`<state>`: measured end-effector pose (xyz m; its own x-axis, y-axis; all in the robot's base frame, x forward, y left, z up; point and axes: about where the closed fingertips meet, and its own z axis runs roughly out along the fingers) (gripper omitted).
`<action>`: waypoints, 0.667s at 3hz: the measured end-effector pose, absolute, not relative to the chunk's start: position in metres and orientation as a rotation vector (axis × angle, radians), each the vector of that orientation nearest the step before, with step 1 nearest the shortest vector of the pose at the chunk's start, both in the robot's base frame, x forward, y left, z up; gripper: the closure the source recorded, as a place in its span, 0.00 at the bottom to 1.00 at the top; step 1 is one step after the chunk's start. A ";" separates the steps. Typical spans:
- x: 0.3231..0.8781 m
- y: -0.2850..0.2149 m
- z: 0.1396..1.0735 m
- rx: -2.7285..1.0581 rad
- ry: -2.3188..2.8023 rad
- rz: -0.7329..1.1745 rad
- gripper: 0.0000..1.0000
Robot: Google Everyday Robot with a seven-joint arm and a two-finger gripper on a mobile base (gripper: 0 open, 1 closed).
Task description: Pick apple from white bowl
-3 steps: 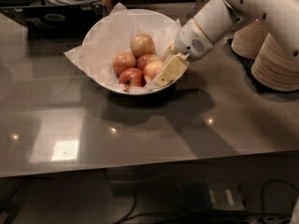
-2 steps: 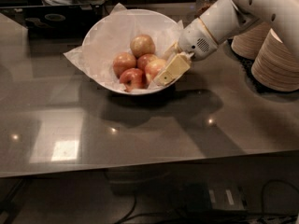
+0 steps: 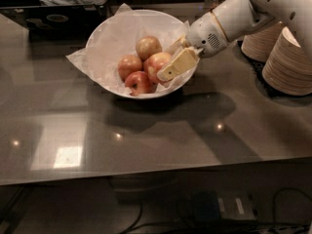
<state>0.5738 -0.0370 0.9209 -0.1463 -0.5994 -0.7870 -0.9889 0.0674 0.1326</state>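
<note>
Dim; lamps glare on the shiny grey table [image 3: 161, 155]. The cream claw [image 3: 168, 65] in the round white bowl [image 3: 146, 93] perhaps throws the dark shadow.

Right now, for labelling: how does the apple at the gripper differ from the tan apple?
The apple is orange-red blushed; the tan apple is paler. The gripper, at the right of the bowl, partly covers the apple; the tan apple, farther back, lies clear. Both are round, inside it.

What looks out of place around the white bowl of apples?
Only the crinkled white paper liner: one corner pokes out over the left rim of the wide glossy white bowl. The apples all lie inside; nothing spilled. The gripper is at the bowl's right side, at the orange-red blushed apple.
</note>
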 end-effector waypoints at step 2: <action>0.554 -0.008 0.978 -1.750 1.635 0.844 1.00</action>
